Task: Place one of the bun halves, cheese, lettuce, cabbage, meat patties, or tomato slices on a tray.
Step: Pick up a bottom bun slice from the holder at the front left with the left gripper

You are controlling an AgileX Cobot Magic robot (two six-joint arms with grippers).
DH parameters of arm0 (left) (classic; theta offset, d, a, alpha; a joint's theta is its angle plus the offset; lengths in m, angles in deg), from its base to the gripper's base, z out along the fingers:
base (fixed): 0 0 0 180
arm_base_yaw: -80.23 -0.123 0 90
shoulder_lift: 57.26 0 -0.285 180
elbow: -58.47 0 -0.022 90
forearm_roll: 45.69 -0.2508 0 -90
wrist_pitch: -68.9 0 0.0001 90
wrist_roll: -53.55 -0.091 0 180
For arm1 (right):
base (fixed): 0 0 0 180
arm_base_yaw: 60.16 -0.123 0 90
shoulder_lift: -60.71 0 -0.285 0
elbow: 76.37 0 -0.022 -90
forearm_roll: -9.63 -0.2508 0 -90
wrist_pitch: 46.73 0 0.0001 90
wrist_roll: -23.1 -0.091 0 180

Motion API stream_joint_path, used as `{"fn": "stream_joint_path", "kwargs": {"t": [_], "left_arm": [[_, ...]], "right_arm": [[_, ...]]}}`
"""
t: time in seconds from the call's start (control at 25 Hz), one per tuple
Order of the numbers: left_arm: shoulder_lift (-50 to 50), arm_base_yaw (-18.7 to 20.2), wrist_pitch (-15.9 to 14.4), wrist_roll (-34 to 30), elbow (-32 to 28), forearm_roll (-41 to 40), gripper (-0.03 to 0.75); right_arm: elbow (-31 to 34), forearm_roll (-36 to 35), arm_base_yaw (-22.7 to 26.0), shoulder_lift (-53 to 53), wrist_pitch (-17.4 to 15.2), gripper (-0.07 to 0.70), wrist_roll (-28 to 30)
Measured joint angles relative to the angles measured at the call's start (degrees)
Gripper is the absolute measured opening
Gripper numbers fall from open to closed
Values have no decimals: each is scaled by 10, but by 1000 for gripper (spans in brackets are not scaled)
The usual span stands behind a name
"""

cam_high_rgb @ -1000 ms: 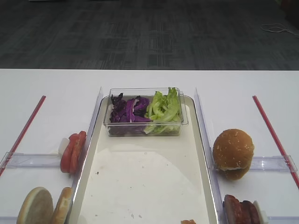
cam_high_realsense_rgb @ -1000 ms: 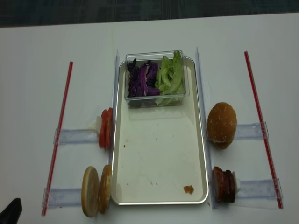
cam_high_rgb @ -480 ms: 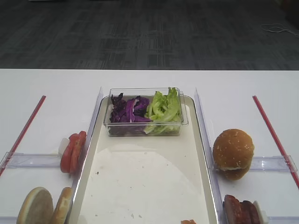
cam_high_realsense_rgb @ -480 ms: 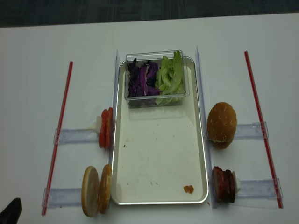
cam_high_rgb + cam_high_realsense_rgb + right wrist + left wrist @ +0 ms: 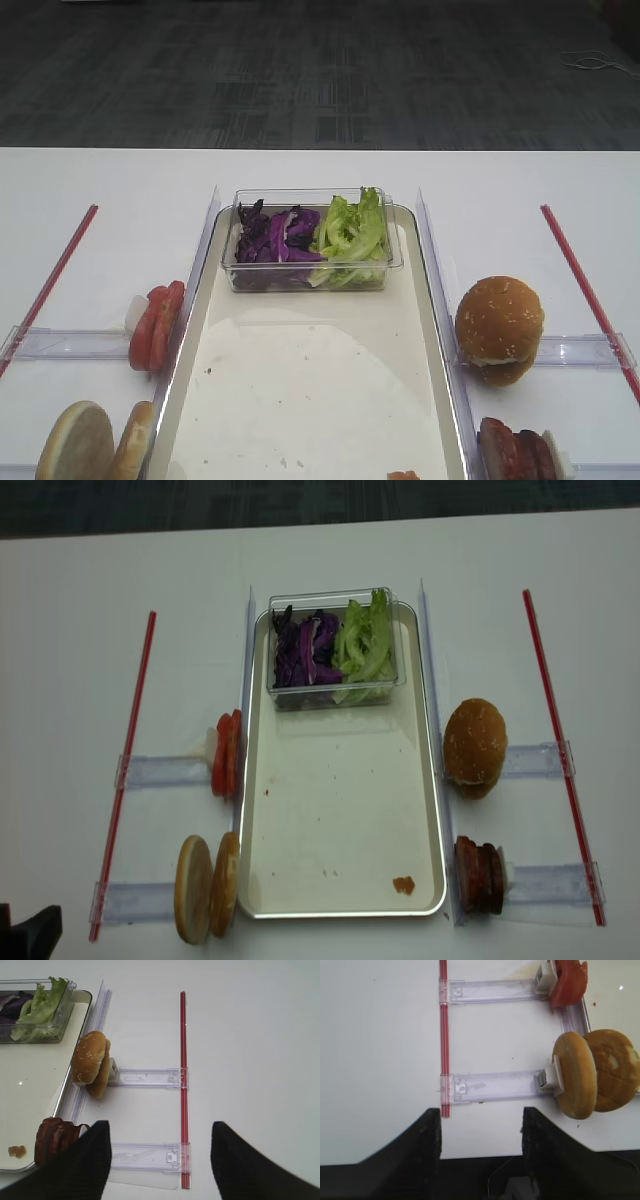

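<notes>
The long cream tray [image 5: 340, 820] lies in the middle and holds a clear box with purple cabbage [image 5: 305, 650] and green lettuce [image 5: 365, 645]. Left of it, two bun halves [image 5: 195, 890] stand on edge, with tomato slices [image 5: 226, 753] behind them. Meat patties [image 5: 479, 875] stand right of the tray. No cheese is in view. My left gripper [image 5: 481, 1125] is open over the table's front edge, left of the bun halves [image 5: 575, 1075]. My right gripper [image 5: 160, 1135] is open and empty, right of the patties [image 5: 52, 1137].
A whole sesame bun [image 5: 474, 745] stands on a clear holder right of the tray. Red strips [image 5: 125, 770] [image 5: 560, 750] run along both sides, crossed by clear plastic rails [image 5: 160, 772]. A small orange crumb [image 5: 403, 885] lies on the tray's near right corner.
The dark tip of my left gripper at the bottom-left corner of the overhead view has shifted a little to the right. The food and tray have not moved.
</notes>
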Motion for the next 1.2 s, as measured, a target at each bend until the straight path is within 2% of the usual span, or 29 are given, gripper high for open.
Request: {"fn": "stream_joint_path", "kwargs": {"t": [0.24, 0.52, 0.88, 1.2], "left_arm": [[71, 0, -3, 0, 23, 0, 350], [159, 0, -26, 0, 48, 0, 350], [253, 0, -26, 1, 81, 9, 350], [314, 0, -24, 1, 82, 12, 350]], "right_arm": [[0, 0, 0, 0, 0, 453, 0], [0, 0, 0, 0, 0, 453, 0], [0, 0, 0, 0, 0, 453, 0], [0, 0, 0, 0, 0, 453, 0]]}}
